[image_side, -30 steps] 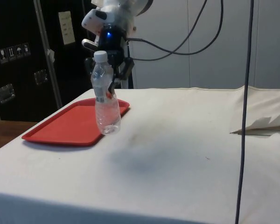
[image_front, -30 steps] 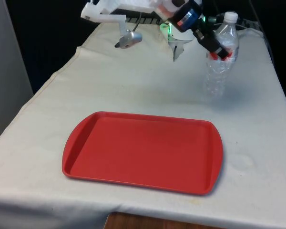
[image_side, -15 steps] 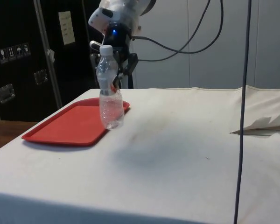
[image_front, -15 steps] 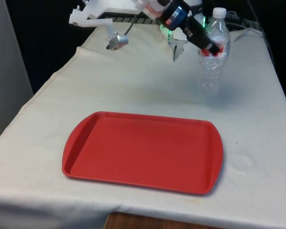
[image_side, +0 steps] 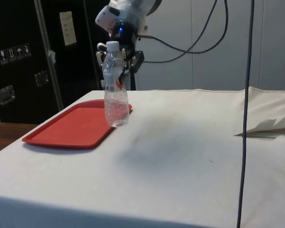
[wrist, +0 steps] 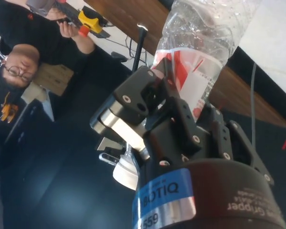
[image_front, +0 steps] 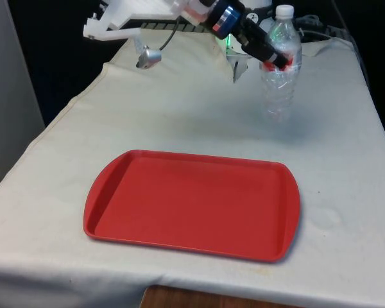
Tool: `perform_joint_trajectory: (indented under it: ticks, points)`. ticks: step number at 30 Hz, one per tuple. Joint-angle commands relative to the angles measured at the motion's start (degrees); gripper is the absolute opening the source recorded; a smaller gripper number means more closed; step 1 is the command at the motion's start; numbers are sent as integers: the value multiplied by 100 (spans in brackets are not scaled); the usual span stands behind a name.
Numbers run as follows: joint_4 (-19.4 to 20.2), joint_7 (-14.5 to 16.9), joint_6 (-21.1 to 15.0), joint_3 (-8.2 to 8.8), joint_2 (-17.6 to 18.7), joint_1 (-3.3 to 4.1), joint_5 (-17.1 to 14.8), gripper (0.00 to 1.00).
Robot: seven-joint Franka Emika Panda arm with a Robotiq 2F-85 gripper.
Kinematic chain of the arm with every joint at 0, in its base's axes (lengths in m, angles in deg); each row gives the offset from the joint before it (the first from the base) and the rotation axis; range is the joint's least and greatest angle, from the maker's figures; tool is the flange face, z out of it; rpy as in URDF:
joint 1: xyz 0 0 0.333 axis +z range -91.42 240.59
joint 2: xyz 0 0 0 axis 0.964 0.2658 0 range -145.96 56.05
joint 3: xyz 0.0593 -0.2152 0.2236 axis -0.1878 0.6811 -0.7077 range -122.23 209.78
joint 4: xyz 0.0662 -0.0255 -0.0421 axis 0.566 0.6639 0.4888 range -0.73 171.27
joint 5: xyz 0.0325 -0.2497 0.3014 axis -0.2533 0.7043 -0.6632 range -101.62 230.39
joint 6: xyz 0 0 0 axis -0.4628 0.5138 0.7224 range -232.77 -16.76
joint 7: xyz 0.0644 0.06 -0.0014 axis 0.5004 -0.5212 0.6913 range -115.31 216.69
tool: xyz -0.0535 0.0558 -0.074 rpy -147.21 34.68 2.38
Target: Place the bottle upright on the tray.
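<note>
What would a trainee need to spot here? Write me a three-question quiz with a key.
1. True or false: the clear plastic bottle already stands on the red tray.
2. Multiple choice: the gripper grips the bottle at A) its white cap, B) its red-and-white label, C) its base.
3. Fill in: the bottle's cap points ____.

Key: 1 false, it is held beyond the tray's far edge; 2 B; 3 up, the bottle is near upright.

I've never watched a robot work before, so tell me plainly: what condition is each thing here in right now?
Bottle: clear plastic, white cap on, near upright, held at its red label, clear of the tray.
Gripper: shut on the bottle's label band.
Tray: red, lying flat on the cloth, nothing on it.
Person: in the wrist view, holding a yellow device.
</note>
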State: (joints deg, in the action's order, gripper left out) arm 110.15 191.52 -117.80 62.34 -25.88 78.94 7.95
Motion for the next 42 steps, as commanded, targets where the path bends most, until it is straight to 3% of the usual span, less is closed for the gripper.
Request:
perform_joint_trajectory:
  ticks: [1,8,17,42]
  points:
    - [-40,34,63,11,34,-34,-29,34]
    - [-46,97,223,149,63,-6,-63,34]
    - [-52,97,264,172,69,-6,-63,34]
    - [-527,-97,246,390,625,-17,-384,34]
